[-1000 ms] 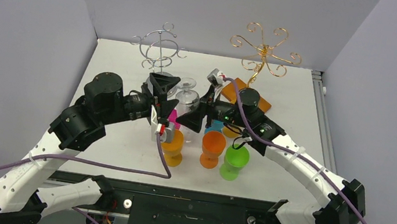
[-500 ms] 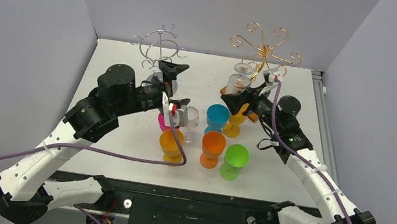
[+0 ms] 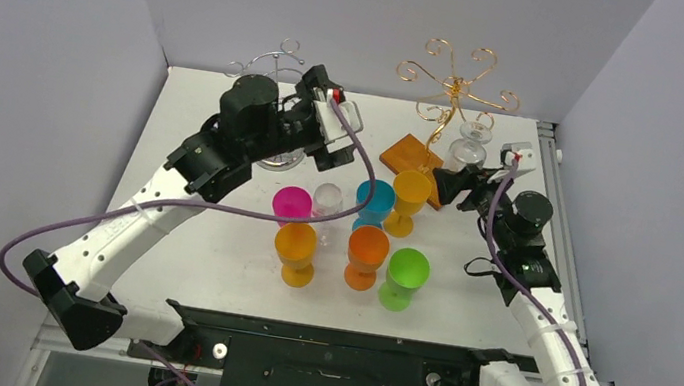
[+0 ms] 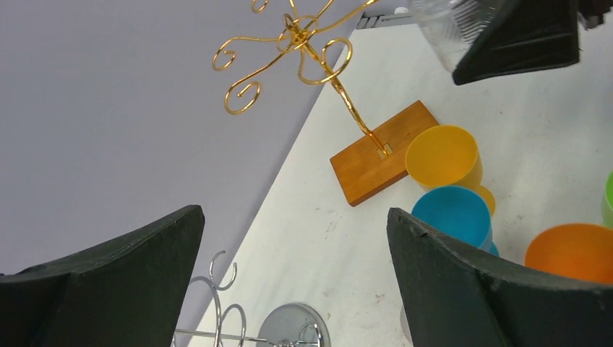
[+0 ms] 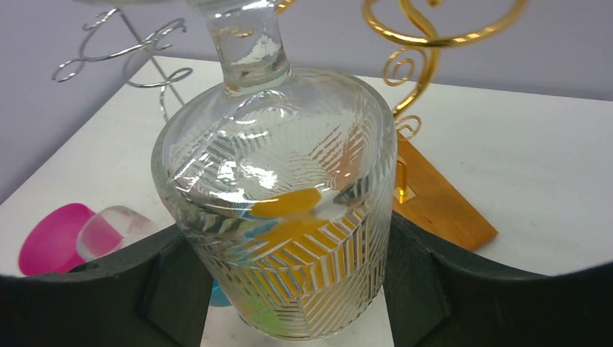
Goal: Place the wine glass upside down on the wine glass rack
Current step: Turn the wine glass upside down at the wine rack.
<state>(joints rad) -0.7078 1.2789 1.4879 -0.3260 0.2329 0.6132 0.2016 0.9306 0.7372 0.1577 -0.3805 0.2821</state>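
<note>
A clear cut-pattern wine glass (image 5: 275, 166) hangs upside down, stem up, with my right gripper (image 5: 285, 289) shut on its bowl. In the top view the wine glass (image 3: 468, 150) and right gripper (image 3: 463, 170) sit just right of the gold wine glass rack (image 3: 455, 78), below its curled hooks (image 5: 426, 43). My left gripper (image 3: 345, 131) is raised beside the silver rack (image 3: 275, 67). In the left wrist view its jaws stand wide open around nothing (image 4: 295, 217). A second clear glass (image 3: 327, 198) stands on the table.
The gold rack's wooden base (image 3: 409, 152) lies mid-back. Coloured cups cluster at the centre: pink (image 3: 292, 202), amber (image 3: 295, 245), orange (image 3: 368, 247), green (image 3: 407, 268), blue (image 3: 376, 198), yellow (image 3: 411, 191). The silver rack's round foot (image 4: 293, 329) is below the left gripper.
The left gripper opened, left a clear glass on the table and moved back toward the silver rack. The right gripper carried its glass rightward past the gold rack.
</note>
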